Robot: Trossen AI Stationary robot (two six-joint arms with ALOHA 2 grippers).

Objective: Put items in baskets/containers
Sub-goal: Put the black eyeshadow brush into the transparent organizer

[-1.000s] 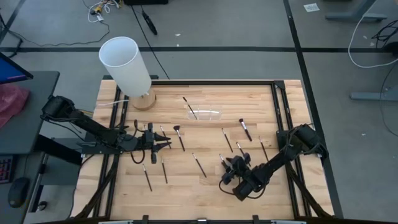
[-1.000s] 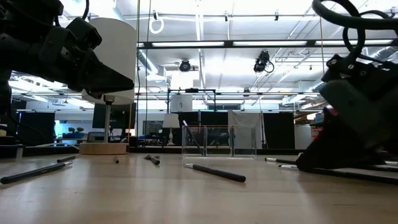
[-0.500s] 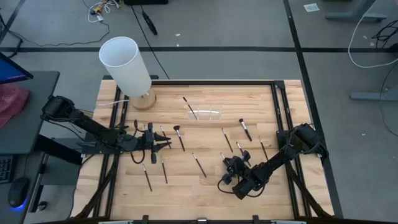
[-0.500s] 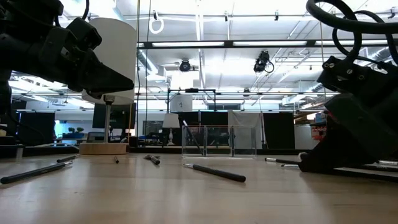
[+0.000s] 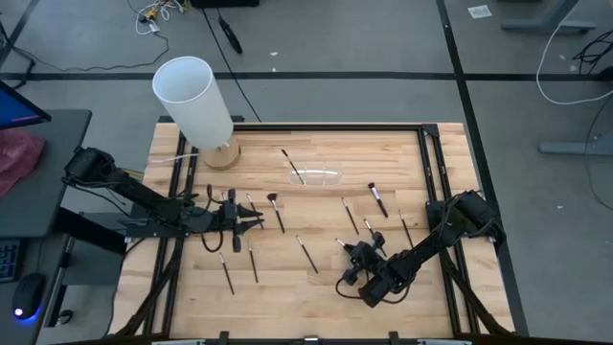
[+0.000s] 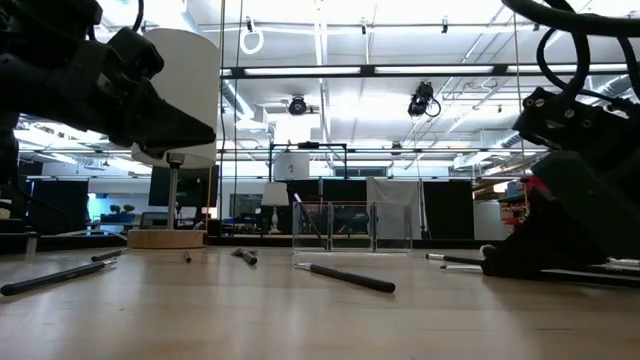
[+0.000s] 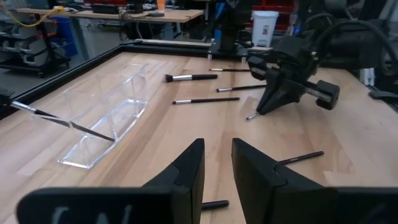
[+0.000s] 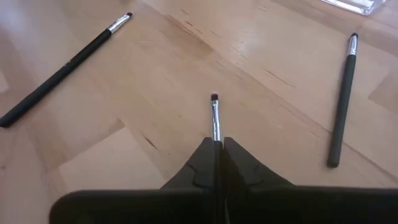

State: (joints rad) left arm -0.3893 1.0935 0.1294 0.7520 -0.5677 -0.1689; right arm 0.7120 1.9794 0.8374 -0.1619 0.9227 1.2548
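Observation:
Several thin dark brushes (image 5: 306, 253) lie scattered flat on the wooden table. One brush (image 5: 292, 165) leans in the low clear container (image 5: 321, 176), also seen in the left wrist view (image 7: 106, 118). My right gripper (image 5: 348, 249) is low over the table's near right part, shut on a thin brush (image 8: 215, 118) with a small reddish tip. My left gripper (image 5: 257, 219) hovers left of centre, its fingers (image 7: 193, 168) a little apart with nothing between them. My right gripper pinches the thin brush between its two fingertips (image 8: 208, 155), just behind the metal ferrule (image 8: 216, 132). The fingers lie along the brush, slanting down toward the table. The bristle end (image 7: 249, 116) sticks out ahead and points down at the wood; I cannot tell whether it touches.
A tall white cylinder (image 5: 196, 101) on a wooden base stands at the far left corner. Black frame rails (image 5: 428, 163) run along the table's edges. Loose brushes (image 5: 377, 199) lie between the two grippers and near the container.
My right gripper has shut on the thin brush near the table's near right.

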